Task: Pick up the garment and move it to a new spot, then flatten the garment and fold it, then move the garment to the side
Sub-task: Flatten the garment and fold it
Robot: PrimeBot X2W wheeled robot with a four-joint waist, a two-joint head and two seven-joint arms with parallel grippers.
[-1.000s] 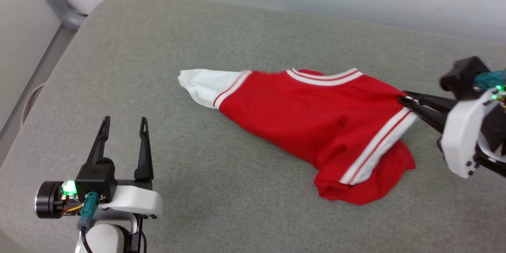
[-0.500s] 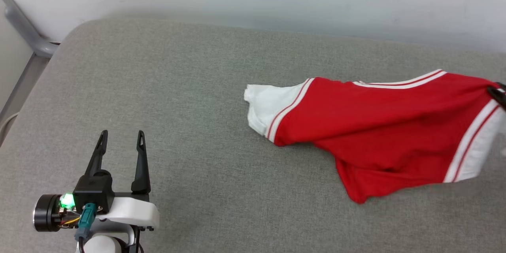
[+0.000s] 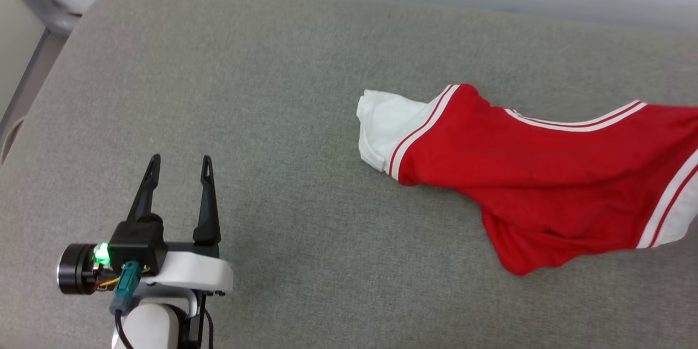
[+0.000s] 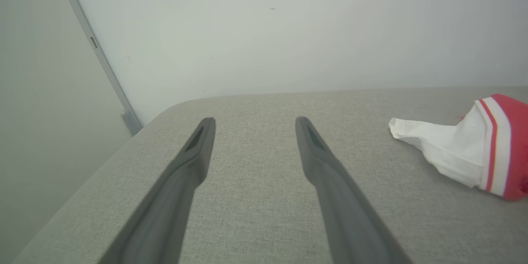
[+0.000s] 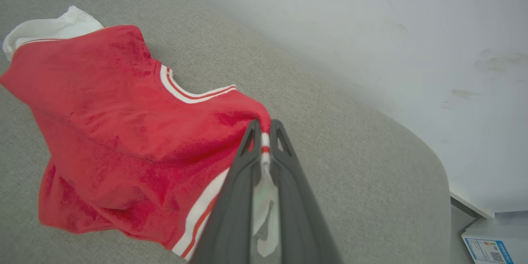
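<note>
The red jersey (image 3: 545, 174) lies stretched crosswise on the grey worktop (image 3: 272, 65), right of centre. The right gripper (image 5: 264, 130) pinches its striped sleeve trim (image 5: 206, 210) between pressed-together jaws. The left gripper (image 3: 180, 161), jaws spread, hovers well apart from the free white sleeve (image 3: 381, 125).

head above, wrists low; common garment (image 3: 545, 174)
</note>
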